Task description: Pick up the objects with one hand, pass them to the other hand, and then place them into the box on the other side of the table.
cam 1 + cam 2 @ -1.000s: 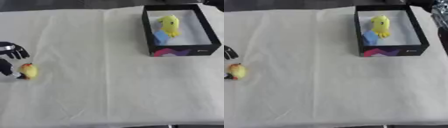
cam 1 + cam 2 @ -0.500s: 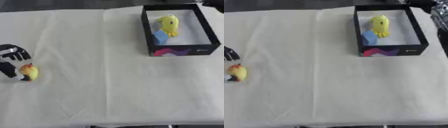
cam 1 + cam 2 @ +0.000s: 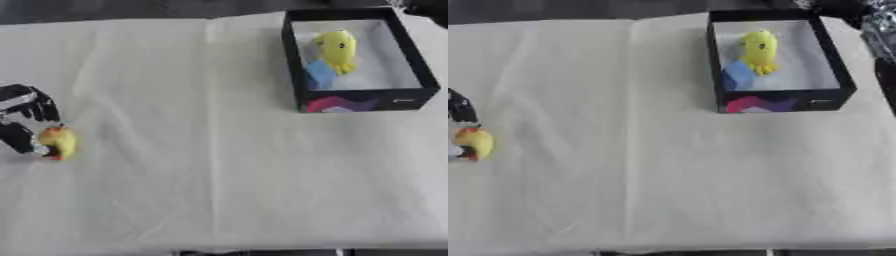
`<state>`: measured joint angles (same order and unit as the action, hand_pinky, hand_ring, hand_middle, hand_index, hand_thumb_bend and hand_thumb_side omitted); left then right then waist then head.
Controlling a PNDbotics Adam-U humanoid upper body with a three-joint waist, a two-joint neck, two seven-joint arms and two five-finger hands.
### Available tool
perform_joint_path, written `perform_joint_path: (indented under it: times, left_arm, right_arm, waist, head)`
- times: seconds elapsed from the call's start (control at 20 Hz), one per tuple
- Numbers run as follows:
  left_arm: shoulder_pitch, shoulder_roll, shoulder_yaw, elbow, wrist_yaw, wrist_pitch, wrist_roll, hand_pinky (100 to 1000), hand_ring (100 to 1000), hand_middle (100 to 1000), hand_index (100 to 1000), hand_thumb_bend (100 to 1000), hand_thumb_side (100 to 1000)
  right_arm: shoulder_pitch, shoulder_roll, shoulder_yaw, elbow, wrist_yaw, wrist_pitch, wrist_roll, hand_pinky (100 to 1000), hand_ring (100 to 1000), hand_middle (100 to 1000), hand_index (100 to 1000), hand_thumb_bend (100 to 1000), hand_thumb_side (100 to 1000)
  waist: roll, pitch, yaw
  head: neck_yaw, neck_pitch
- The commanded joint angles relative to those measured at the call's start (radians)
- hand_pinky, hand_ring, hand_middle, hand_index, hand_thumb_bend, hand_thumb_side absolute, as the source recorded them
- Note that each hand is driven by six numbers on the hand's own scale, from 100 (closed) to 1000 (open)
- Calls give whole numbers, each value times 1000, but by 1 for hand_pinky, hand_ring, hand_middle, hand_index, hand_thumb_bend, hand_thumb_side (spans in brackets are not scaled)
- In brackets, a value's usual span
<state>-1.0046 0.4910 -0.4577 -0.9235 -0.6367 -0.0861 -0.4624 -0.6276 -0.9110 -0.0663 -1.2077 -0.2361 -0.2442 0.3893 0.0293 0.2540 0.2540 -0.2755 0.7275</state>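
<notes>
White cloth [image 3: 219, 150] is covering my table; the black box [image 3: 298, 65] at far right is holding a yellow toy [image 3: 338, 47] and blue block [image 3: 320, 75]. My left hand [image 3: 22, 117] is curling its fingers around a small yellow toy [image 3: 59, 141] at the left edge.

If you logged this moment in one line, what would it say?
left robot hand: curled round small yellow toy | box: holds yellow toy, blue block
</notes>
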Motion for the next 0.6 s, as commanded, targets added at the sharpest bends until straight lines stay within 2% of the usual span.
perform_joint_path:
  times: [0.05,0.2,0.25,0.3,0.35,0.4,0.45,0.6]
  left_arm:
    - [-11,46,-11,-53,28,17,6,706,620,537,572,467,100]
    - [-8,47,-16,-61,41,40,-12,706,619,539,562,454,100]
    - [-7,46,-18,-58,41,45,-24,707,617,540,562,483,100]
    - [-7,44,-19,-54,40,48,-38,708,617,542,565,451,100]
    - [-7,42,-20,-50,38,50,-57,711,622,550,575,435,100]
    - [-7,40,-21,-47,34,50,-75,714,629,562,595,467,100]
    - [-8,39,-22,-44,28,47,-95,720,644,578,626,417,100]
    - [-9,35,-20,-37,5,30,-149,726,658,596,662,421,100]
  right_arm:
    - [-11,-32,-11,-5,5,-4,0,976,1000,826,1000,100,407]
    - [-10,-32,-12,-4,4,-5,-1,975,1000,825,1000,100,411]
    - [-10,-31,-12,-4,4,-4,-2,975,1000,825,1000,100,419]
    - [-11,-31,-12,-4,4,-4,-3,976,1000,825,1000,100,415]
    - [-11,-30,-13,-4,2,-3,-3,976,1000,826,1000,100,417]
    - [-11,-30,-13,-4,1,-3,-4,976,1000,826,1000,100,417]
    - [-11,-30,-13,-5,0,-3,-4,976,1000,825,1000,100,418]
    - [-11,-29,-13,-5,-2,-2,-4,977,1000,826,1000,100,420]
  waist:
    - [-2,-31,0]
    - [-3,-31,-1]
    - [-4,-31,-1]
    - [-4,-31,-1]
    - [-5,-31,-2]
    - [-5,-31,-2]
    - [-6,-31,-2]
    - [-6,-30,-3]
  head:
    - [-3,-2]
    - [-2,-2]
    - [-1,-2]
    - [0,-1]
    - [0,0]
    - [0,0]
    - [0,1]
    - [1,0]
